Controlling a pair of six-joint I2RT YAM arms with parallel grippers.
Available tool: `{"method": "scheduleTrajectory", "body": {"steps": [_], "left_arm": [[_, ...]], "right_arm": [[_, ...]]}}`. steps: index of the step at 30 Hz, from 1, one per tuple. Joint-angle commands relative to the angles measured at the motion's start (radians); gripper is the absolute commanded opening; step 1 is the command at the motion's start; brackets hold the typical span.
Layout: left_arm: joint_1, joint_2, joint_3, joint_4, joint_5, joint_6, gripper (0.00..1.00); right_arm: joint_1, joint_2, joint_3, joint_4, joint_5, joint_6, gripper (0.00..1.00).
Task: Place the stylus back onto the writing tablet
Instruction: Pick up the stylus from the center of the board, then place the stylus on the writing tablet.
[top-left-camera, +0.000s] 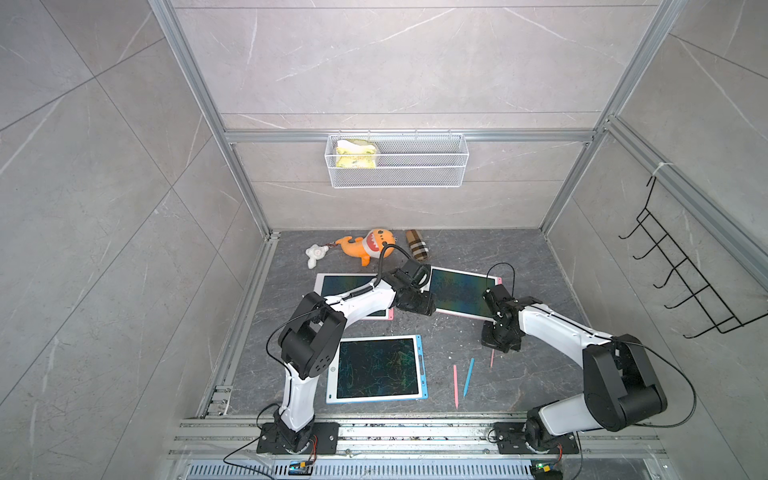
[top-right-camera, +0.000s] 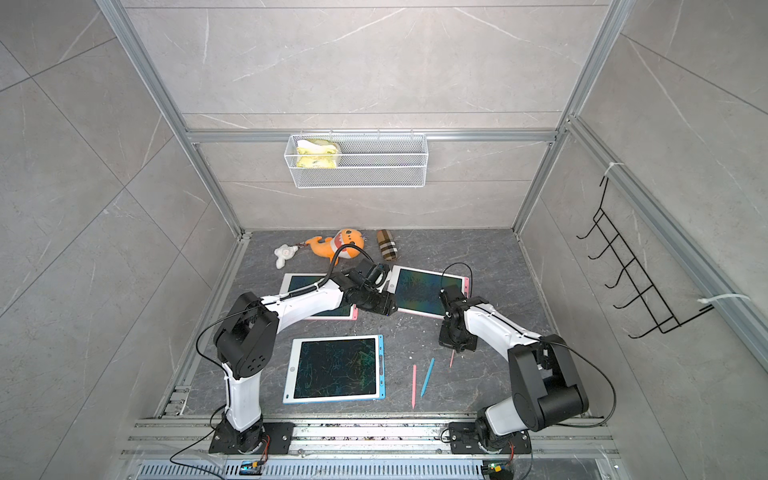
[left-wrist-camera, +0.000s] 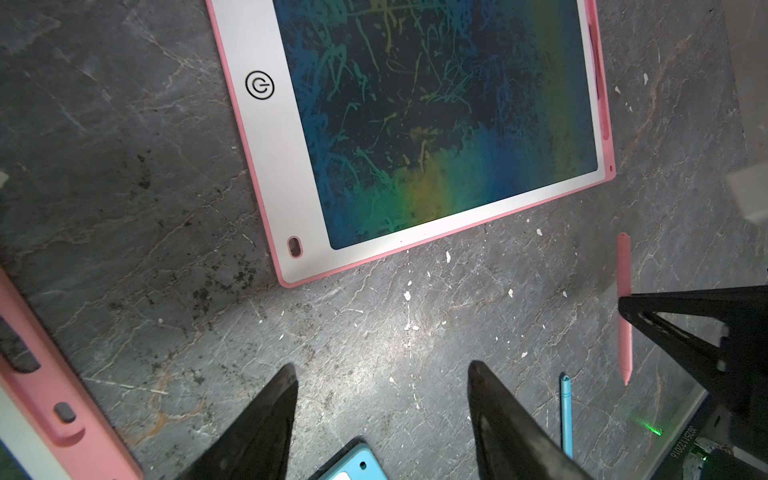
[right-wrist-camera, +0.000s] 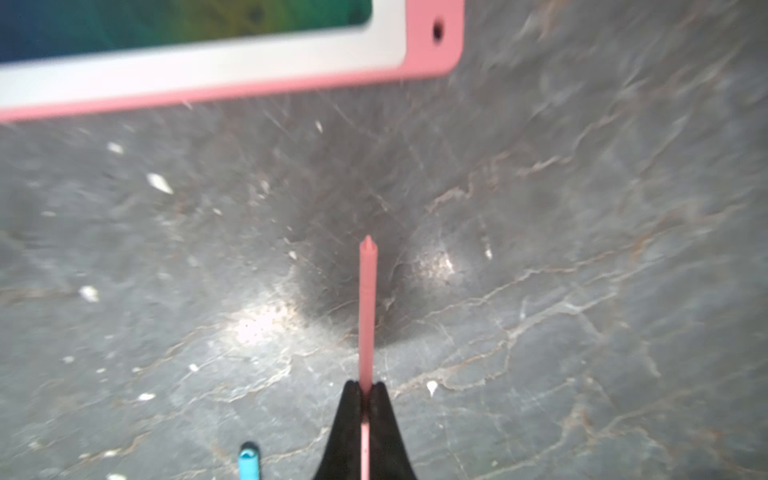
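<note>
Pink stylus (right-wrist-camera: 368, 299) clamped in the right gripper (right-wrist-camera: 365, 388), projecting ahead.
The pinch is shown at the wrist; from above, only one end is seen.

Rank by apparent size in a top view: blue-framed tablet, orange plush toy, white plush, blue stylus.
Largest first: blue-framed tablet; orange plush toy; then white plush and blue stylus, too alike to rank: compact versus thin.

Likely power sign (left-wrist-camera: 259, 85) on pink tablet (left-wrist-camera: 282, 178)
</note>
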Motion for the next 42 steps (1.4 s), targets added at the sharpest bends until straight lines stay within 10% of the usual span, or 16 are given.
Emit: {"method": "scheduleTrajectory", "body": {"steps": [1, 16, 42], "left_arm": [[0.008, 0.008, 0.043, -0.016, -0.007, -0.014, 0.66], [0.052, 0.095, 0.146, -0.070, -0.025, -0.088, 0.51], [0.087, 0.301, 0.367, -0.151, -0.032, -0.073, 0.15]], "right_arm": [[-0.005, -0.048, 0.071, -0.058, 0.035, -0.040, 0.00], [-0.117, 0.088, 0.332, 0.036, 0.005, -0.392, 0.00], [-0.346, 0.341, 0.404, 0.233, -0.192, -0.466, 0.00]]}}
